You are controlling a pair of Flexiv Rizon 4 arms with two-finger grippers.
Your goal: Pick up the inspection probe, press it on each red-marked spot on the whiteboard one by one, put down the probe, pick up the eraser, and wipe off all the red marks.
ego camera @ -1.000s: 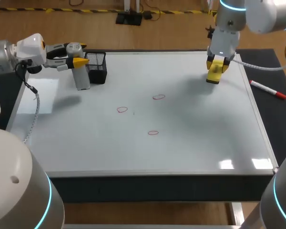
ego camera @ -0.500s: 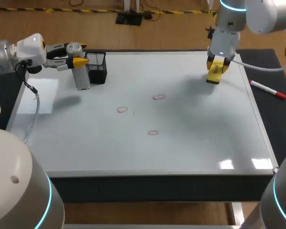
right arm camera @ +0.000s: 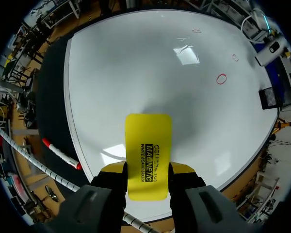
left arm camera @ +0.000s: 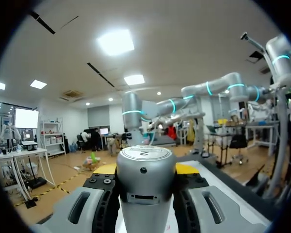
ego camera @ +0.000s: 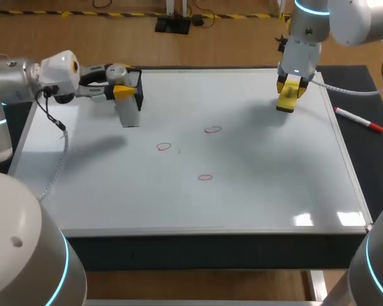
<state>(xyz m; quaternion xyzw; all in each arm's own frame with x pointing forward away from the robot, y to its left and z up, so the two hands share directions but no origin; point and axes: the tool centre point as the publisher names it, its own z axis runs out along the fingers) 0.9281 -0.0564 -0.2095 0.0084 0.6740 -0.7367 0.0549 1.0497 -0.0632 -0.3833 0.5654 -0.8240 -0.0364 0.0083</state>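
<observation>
The grey cylindrical probe point(ego camera: 128, 109) hangs upright over the whiteboard's point(ego camera: 274, 185) far left part, with my left gripper point(ego camera: 119, 90) shut on its upper body. In the left wrist view the probe point(left arm camera: 146, 184) fills the gap between the fingers point(left arm camera: 103, 204). Three red rings are drawn mid-board point(ego camera: 212, 130) point(ego camera: 164, 146) point(ego camera: 205, 177). My right gripper point(ego camera: 292, 86) is over the far right corner, shut on the yellow eraser point(ego camera: 286, 101), which points down at the board. From the right wrist, the eraser point(right arm camera: 148, 153) sticks out ahead of the gripper point(right arm camera: 146, 175), and the red rings point(right arm camera: 221, 78) lie far ahead.
A black mesh holder point(ego camera: 136, 80) stands at the board's far left corner, just behind the probe. A red-capped marker pen point(ego camera: 359, 119) lies on the dark mat right of the board, also seen beside the eraser point(right arm camera: 60, 151).
My left arm has carried the probe to the right, from left of the mesh holder to in front of it. The right arm and eraser have not moved.
</observation>
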